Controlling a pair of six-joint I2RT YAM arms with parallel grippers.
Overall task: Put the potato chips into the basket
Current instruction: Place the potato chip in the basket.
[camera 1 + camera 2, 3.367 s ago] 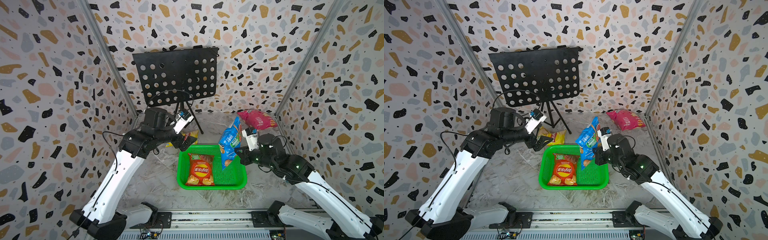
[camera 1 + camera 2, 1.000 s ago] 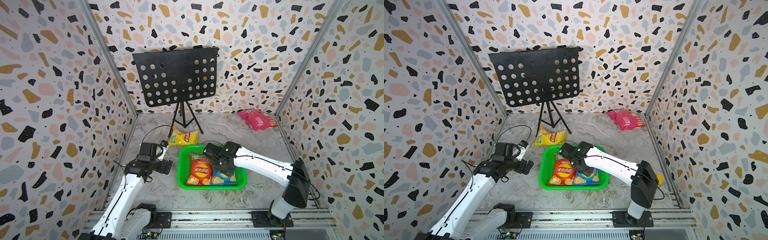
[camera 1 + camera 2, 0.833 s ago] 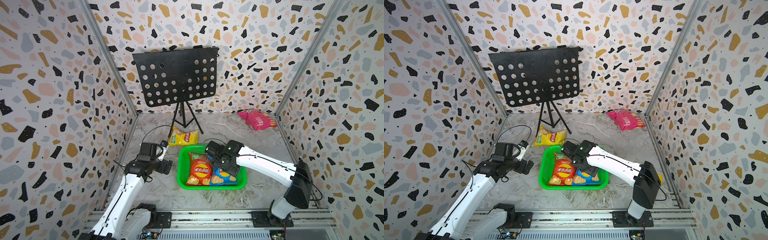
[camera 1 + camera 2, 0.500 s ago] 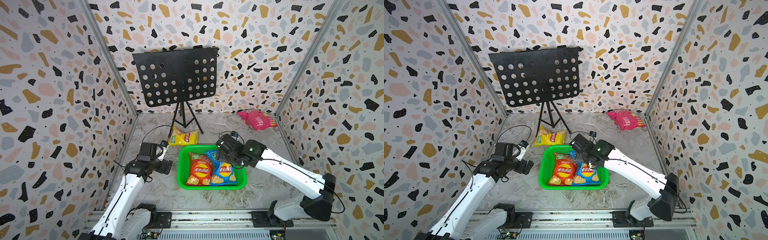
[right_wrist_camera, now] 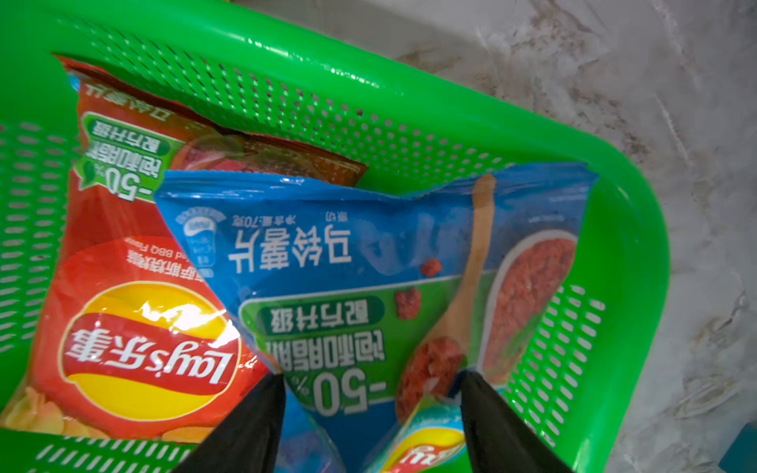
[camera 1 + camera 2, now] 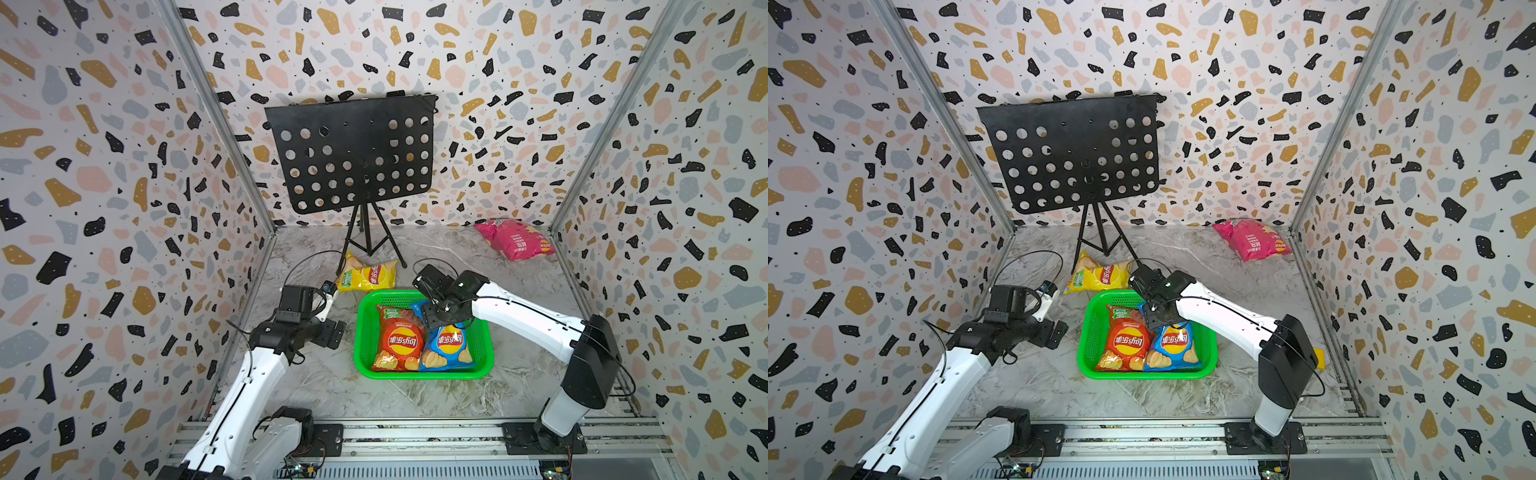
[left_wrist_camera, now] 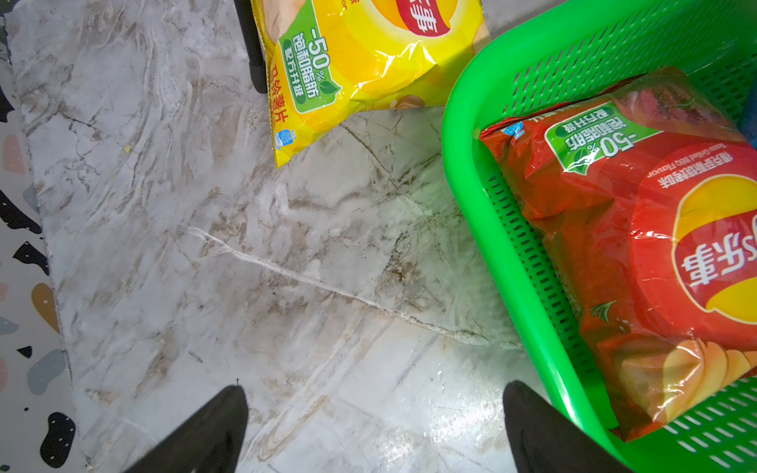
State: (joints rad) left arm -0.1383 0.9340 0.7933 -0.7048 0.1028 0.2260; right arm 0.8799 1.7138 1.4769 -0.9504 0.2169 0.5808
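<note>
Right pincer (image 5: pixel 368 413) part shut on the blue bag (image 5: pixel 368 262) in the basket (image 5: pixel 614 286)

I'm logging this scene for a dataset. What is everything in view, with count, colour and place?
orange-red chip bag: one, orange-red, lying in the basket, on the left arm's side.
blue chip bag: one, blue, in the basket beside the orange-red one, its upper corner lapping over it.
yellow chip bag: one, yellow, on the tabletop just behind the basket, at the stand's feet.
pink chip bag: one, pink, on the tabletop in the far corner, on the right arm's side.
basket: one, bright green, mid-table.
music stand: one, black, perforated, at the back wall.
left claw: one, black, open over bare tabletop beside the basket.
right claw: one, black, part shut on the blue bag.
</note>
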